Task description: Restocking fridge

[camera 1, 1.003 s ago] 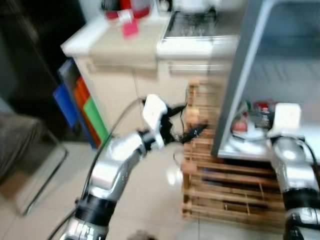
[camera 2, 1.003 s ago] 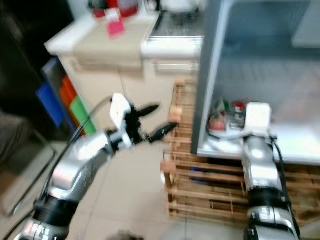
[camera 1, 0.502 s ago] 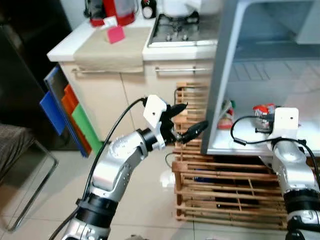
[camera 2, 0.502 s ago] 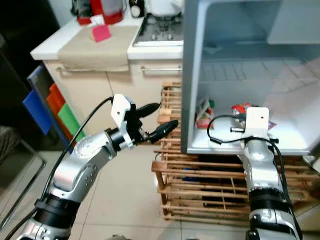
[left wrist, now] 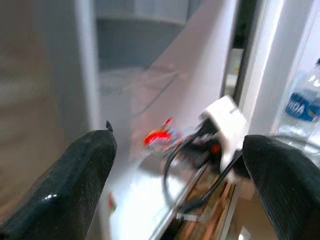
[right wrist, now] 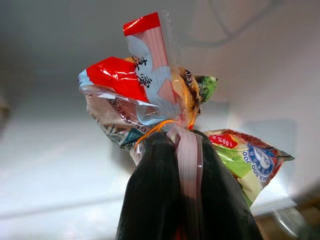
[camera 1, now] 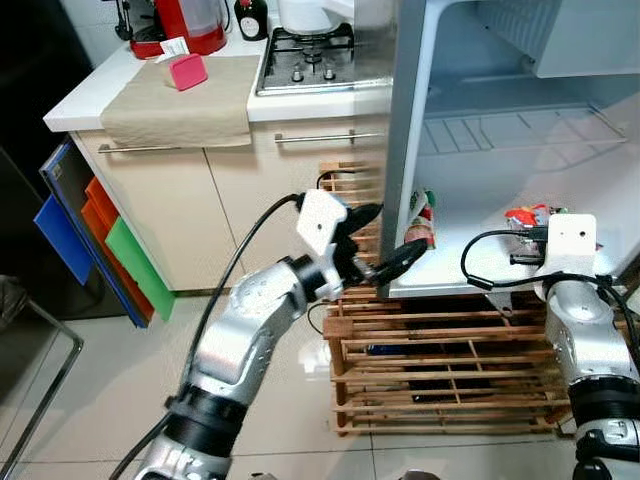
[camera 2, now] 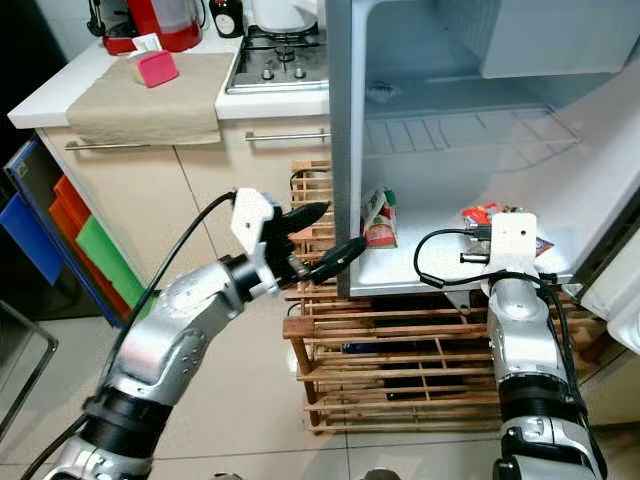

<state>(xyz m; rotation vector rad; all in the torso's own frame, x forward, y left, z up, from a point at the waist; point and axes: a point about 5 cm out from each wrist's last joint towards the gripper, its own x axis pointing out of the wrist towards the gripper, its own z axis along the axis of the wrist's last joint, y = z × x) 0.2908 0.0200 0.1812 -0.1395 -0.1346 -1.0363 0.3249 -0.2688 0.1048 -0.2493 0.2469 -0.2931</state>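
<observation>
Snack bag (print unreadable) pinched by right gripper.

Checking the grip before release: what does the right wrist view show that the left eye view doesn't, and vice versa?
Right wrist view: the right tool shut on the tied neck of a clear plastic bag of colourful snack packets. Left eye view: the open left tool beside the fridge's edge, an upright red-green packet, the wooden slatted rack. Shared: the bag over the white fridge shelf.
</observation>
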